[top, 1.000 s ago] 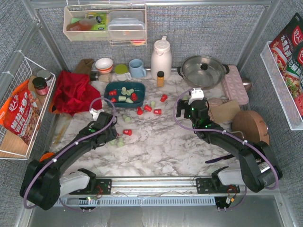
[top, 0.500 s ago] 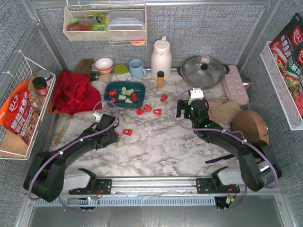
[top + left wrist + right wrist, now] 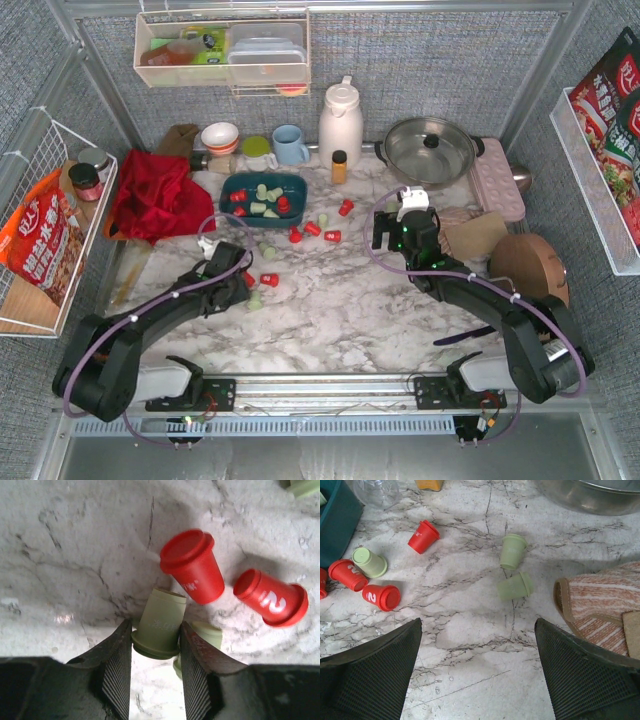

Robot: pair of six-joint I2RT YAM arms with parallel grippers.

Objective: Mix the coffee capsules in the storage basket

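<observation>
While the teal storage basket (image 3: 246, 178) at the back of the tabletop (image 3: 340, 310) already holds a few red and green coffee capsules (image 3: 262, 190), we see many more lying loose outside it. Our left gripper (image 3: 155, 630) has its jaws closed on one pale green capsule (image 3: 161, 617) lying beside two red ones. Our right gripper (image 3: 477, 630) hangs wide open and empty. We judge that most of the work remains.

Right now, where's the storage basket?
Top view, back left of centre: the storage basket sits just right of the red cloth, in front of the blue mug.
</observation>
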